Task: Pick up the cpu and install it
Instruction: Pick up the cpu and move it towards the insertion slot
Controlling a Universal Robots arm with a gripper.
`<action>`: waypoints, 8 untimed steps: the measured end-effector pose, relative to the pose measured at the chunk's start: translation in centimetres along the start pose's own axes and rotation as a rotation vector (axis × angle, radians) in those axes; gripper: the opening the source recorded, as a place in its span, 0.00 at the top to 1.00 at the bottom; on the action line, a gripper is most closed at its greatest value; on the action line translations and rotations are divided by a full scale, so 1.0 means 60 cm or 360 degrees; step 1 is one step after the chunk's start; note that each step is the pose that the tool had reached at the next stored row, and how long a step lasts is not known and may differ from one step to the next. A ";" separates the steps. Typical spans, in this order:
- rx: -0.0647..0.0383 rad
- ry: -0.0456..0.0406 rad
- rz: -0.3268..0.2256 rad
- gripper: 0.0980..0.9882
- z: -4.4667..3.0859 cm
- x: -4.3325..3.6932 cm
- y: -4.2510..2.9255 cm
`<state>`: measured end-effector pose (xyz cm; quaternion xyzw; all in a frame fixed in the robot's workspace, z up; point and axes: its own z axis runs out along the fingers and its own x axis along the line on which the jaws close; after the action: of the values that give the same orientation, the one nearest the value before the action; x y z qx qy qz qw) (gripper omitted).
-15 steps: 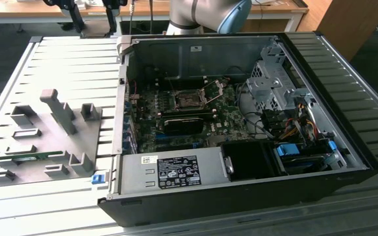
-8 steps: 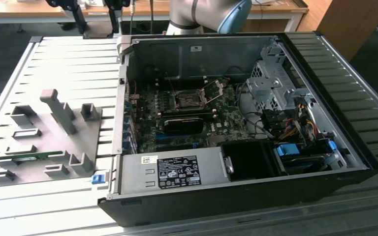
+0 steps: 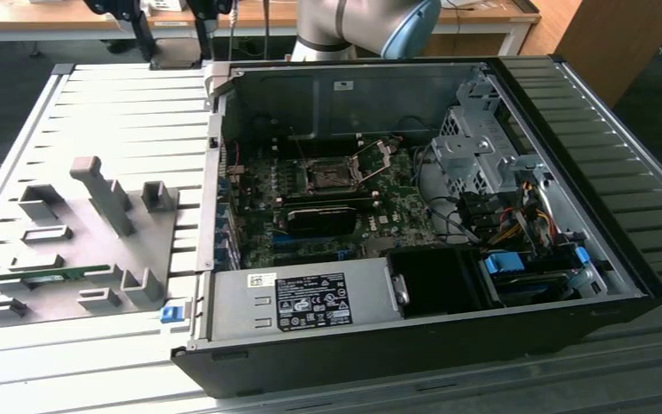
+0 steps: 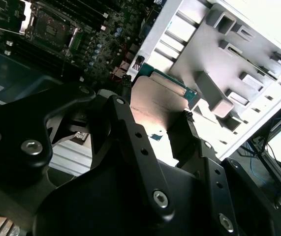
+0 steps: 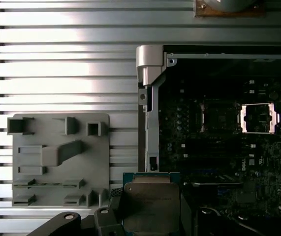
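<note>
One cpu (image 5: 152, 209), clamped by its edges in the gripper (image 4: 156, 101), well apart from the open socket (image 5: 219, 118); hazard: a tilted or slipping grip could bend socket pins

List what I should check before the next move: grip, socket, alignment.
1. cpu held by the gripper: ok, pinched at two opposite edges in both wrist views.
2. Socket open: ok, its frame stands raised.
3. cpu over the socket: not ok, it hangs by the case wall, off to one side of the socket.
4. cpu turned to match the socket: cannot tell.
5. Socket contacts clean: cannot tell.
</note>
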<state>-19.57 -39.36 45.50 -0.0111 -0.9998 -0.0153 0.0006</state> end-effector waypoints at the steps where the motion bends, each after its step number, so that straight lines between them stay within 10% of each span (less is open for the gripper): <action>1: 0.0000 0.0000 0.0000 0.50 0.000 -0.001 0.000; 8: 0.0000 0.0000 0.0000 0.50 0.003 -0.006 0.001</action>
<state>-19.24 -39.28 45.30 -0.0111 -0.9998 -0.0153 0.0006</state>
